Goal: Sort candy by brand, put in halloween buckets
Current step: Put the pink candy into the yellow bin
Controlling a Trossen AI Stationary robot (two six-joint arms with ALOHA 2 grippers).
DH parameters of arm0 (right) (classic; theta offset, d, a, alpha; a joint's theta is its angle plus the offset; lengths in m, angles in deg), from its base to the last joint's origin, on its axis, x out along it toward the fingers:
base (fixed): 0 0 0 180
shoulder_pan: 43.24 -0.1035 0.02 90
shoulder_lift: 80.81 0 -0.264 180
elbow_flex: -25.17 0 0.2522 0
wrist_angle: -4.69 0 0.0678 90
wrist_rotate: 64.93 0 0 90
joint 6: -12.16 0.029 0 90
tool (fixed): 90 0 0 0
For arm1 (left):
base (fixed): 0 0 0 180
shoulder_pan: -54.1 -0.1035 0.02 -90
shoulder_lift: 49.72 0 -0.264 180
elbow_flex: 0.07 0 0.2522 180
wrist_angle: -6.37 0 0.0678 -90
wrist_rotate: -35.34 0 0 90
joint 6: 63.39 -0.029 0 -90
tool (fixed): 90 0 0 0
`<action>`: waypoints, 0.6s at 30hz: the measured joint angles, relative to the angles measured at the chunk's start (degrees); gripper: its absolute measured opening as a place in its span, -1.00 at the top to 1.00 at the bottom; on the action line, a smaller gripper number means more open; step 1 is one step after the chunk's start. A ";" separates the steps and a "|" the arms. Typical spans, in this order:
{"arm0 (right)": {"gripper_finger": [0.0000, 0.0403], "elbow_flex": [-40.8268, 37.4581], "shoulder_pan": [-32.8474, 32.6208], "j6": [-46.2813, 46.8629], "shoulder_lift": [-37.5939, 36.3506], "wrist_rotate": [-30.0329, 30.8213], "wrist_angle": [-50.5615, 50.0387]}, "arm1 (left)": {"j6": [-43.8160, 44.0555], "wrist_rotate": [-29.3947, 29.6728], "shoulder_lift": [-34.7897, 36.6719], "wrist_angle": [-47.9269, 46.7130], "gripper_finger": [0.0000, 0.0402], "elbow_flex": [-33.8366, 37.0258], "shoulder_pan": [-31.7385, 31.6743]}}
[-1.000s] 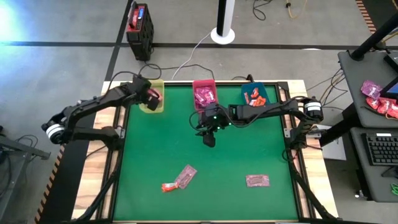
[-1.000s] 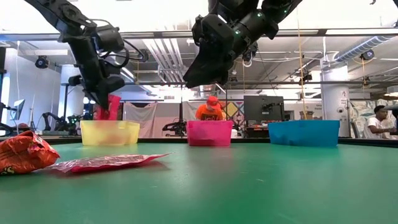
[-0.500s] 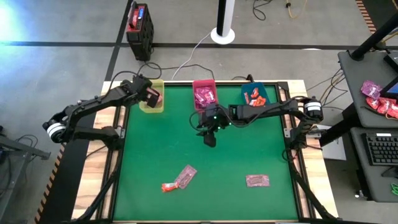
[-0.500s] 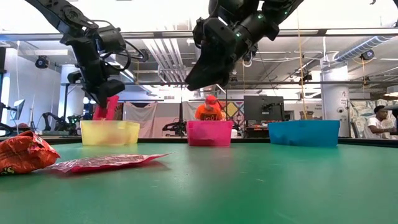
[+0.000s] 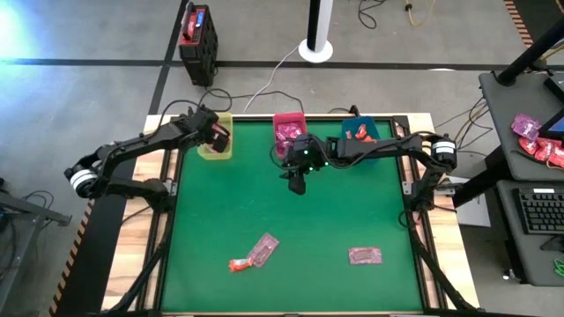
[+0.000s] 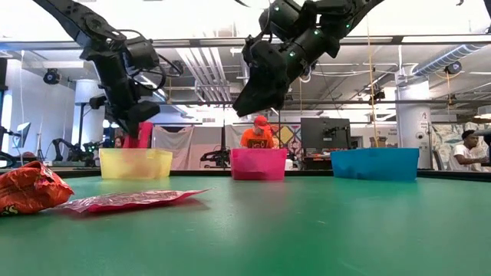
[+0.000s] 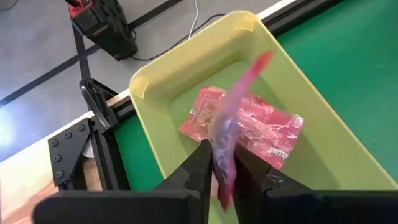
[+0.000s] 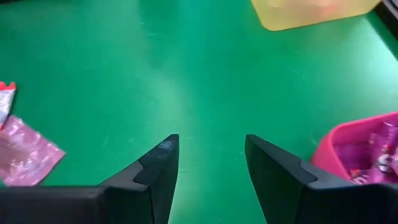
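Note:
My left gripper (image 5: 217, 136) is over the yellow-green bin (image 5: 215, 148) at the far left, shut on a pink candy packet (image 7: 233, 118). Another pink packet (image 7: 264, 130) lies flat in that bin. My right gripper (image 5: 297, 180) is open and empty above the green mat, just near of the pink-red bin (image 5: 289, 132), which holds pink packets. The blue-teal bin (image 5: 361, 134) holds orange-red packets. On the mat lie a pale pink packet (image 5: 263, 248), a small orange-red one (image 5: 238, 264) and a pink one (image 5: 364, 255). My left gripper pinches the pink packet between its two fingers (image 7: 200, 169), near one end (image 7: 225, 167). The fingers come from above, pointing down. The packet hangs edge-on below them (image 6: 140, 135) over the yellow-green bin (image 6: 136, 163), its lower end at about the rim's height.
The three bins stand in a row along the mat's far edge. A black-and-red box (image 5: 197, 35) and a white pole base (image 5: 315, 46) stand on the floor beyond the table. People show in the room behind (image 6: 259, 136).
My right gripper has gone toward the table's far edge, nearer the pink-red bin, still open and empty. My left gripper has stayed over the yellow-green bin with the packet.

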 joint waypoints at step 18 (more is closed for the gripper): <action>0.12 -0.24 0.15 7.45 0.00 -0.30 -7.10 | 0.03 0.55 0.61 0.49 0.10 0.00 4.26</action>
